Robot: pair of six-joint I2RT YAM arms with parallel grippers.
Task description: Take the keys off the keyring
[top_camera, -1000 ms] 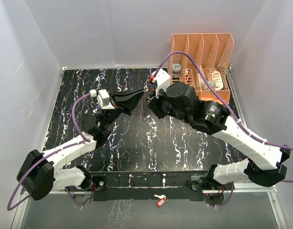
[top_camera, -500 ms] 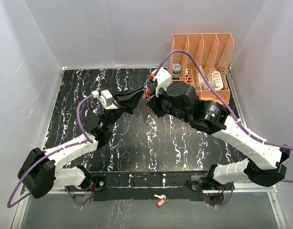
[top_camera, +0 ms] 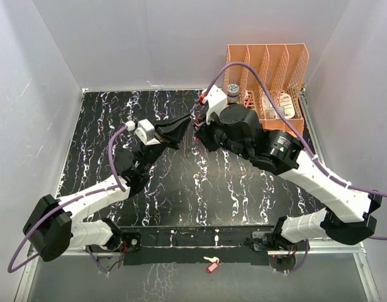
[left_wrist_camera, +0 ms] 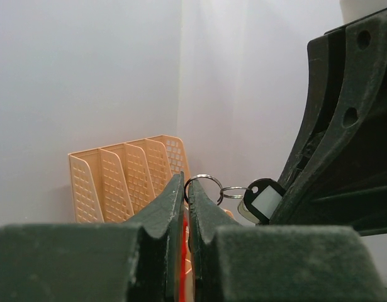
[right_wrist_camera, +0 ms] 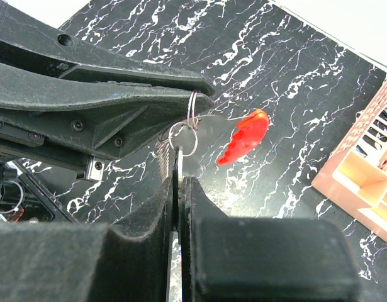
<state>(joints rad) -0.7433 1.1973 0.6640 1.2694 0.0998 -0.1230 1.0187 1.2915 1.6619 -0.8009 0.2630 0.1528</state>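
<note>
With the left gripper (left_wrist_camera: 185, 187) clamped on the keyring (right_wrist_camera: 243, 137) and the right gripper (right_wrist_camera: 180, 182) pinching one key (right_wrist_camera: 178, 160), that key probably needed threading round the coil, not yanking.

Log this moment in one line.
left fingers shut on keyring | right fingers shut on keys | held above table | keys not yet off

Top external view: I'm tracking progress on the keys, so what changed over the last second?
The left claw swung its wrist rightward toward the right claw, whose wrist edged toward the back wall. Tips stayed together, gripping keyring and key; the tagged key stayed put.
</note>
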